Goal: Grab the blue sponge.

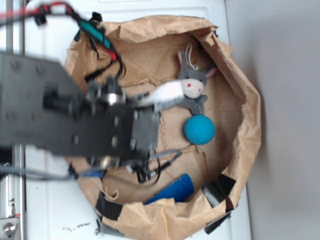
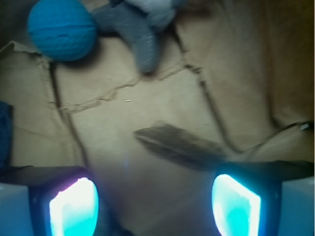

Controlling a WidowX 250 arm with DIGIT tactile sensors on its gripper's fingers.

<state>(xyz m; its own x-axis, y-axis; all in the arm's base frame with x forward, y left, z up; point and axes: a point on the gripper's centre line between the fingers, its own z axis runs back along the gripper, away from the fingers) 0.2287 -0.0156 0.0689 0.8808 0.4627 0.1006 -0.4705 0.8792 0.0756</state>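
Observation:
The blue sponge (image 1: 172,191) is a deep blue slab lying at the near side of the brown paper bag's floor, partly under the bag's fold. In the wrist view only a dark blue sliver of the blue sponge (image 2: 4,132) shows at the left edge. My gripper (image 1: 166,124) hovers over the bag's middle, up and to the left of the sponge and apart from it. The gripper (image 2: 155,206) is open, its two glowing fingertips wide apart over bare paper with nothing between them.
A teal ball (image 1: 199,129) (image 2: 61,28) rests just beyond the gripper, beside a grey donkey plush (image 1: 192,85) (image 2: 140,29). The crumpled paper bag (image 1: 247,115) walls rise all round, held with black tape (image 1: 218,189). My arm (image 1: 75,120) covers the bag's left part.

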